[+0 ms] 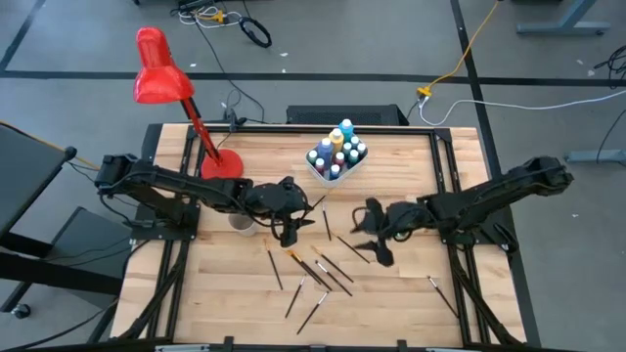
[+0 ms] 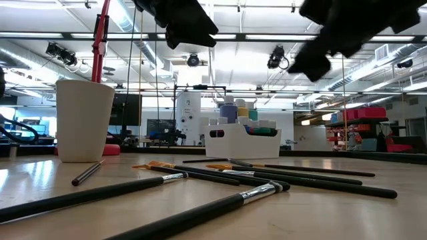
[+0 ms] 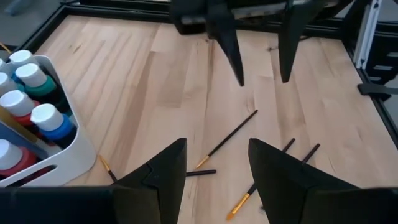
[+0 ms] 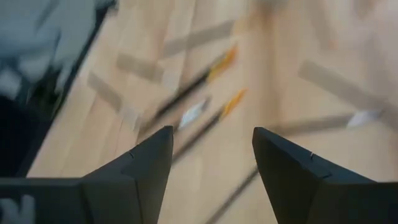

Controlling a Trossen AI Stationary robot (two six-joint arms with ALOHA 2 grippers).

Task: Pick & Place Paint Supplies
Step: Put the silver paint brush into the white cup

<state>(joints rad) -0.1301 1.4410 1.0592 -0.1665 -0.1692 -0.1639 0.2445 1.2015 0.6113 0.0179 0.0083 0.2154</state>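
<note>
Hovering your left gripper (image 1: 290, 235) and right gripper (image 1: 375, 244) close together and empty keeps either ready for the paintbrushes (image 1: 323, 272) strewn below the white tray (image 1: 319, 170), where the paint bottles (image 1: 338, 152) stand upright.

Red lamp (image 1: 161, 83) (base beside cup (image 2: 83, 120)), white tray (image 1: 324, 174).

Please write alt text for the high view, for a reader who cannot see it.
Two dark arms meet over a wooden table, both pincers open above scattered paintbrushes. A white tray of paint bottles stands at the far edge, beside a red desk lamp.
</note>
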